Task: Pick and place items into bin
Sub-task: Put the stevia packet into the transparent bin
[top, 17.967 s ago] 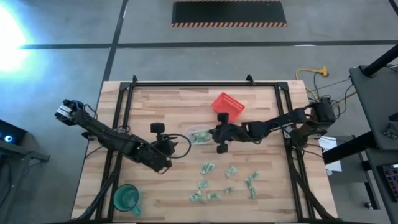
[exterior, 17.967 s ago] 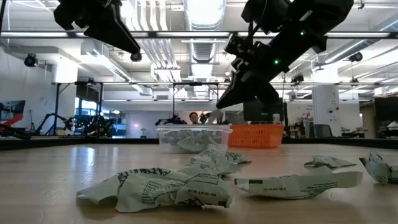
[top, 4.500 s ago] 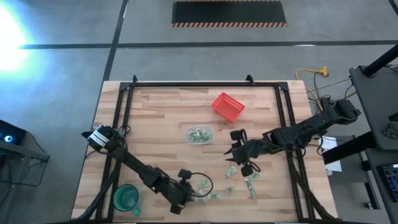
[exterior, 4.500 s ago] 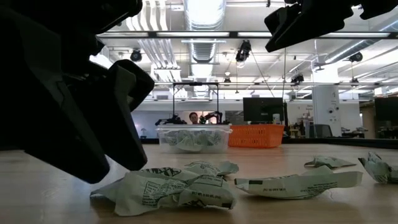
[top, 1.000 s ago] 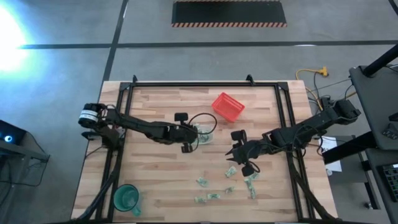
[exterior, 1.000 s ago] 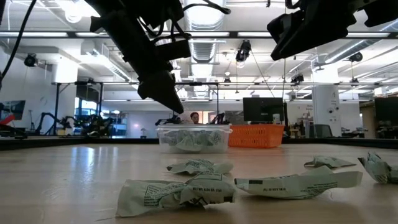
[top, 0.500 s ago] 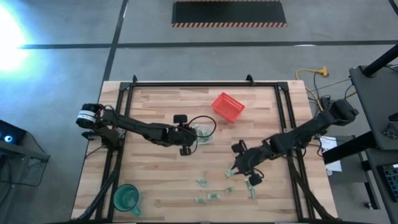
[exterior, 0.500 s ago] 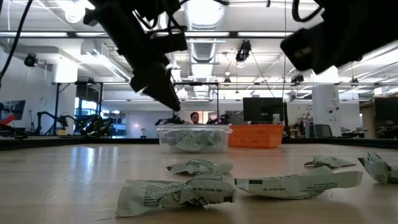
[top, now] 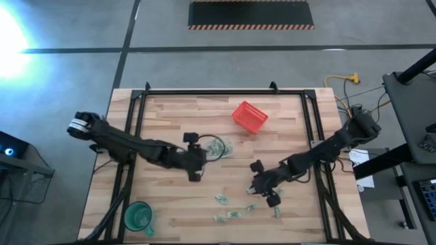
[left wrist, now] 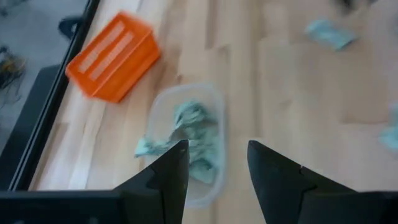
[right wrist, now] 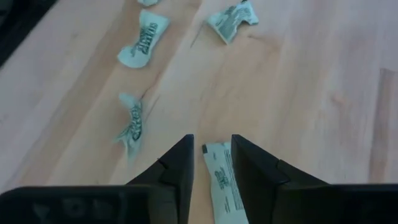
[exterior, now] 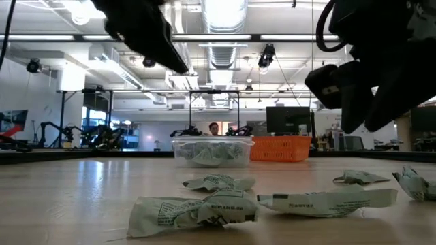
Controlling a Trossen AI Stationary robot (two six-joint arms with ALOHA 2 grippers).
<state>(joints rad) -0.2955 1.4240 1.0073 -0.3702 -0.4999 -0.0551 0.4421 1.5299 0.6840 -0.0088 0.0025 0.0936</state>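
The left arm stretches well above the wooden table from its left edge, its left gripper beside the small clear plastic rectangular bin, fingers parted and empty (the left wrist view shows the bin just beyond the two tips). The right arm reaches in from the right edge, bent downward, and its right gripper hangs over one of the tiny pale green and white wrapped pieces with a narrow gap between the fingers, the wrapper's end lying in that gap; whether the tips touch it cannot be told. The wrappers carry dark print, too small to read. Several pieces already lie inside the bin, which sits near the table's middle, just in front of the red mesh basket. The rest lie scattered toward the near edge. A green cup stands at the near left corner. Bare boards lie open between the bin and the scattered pieces.
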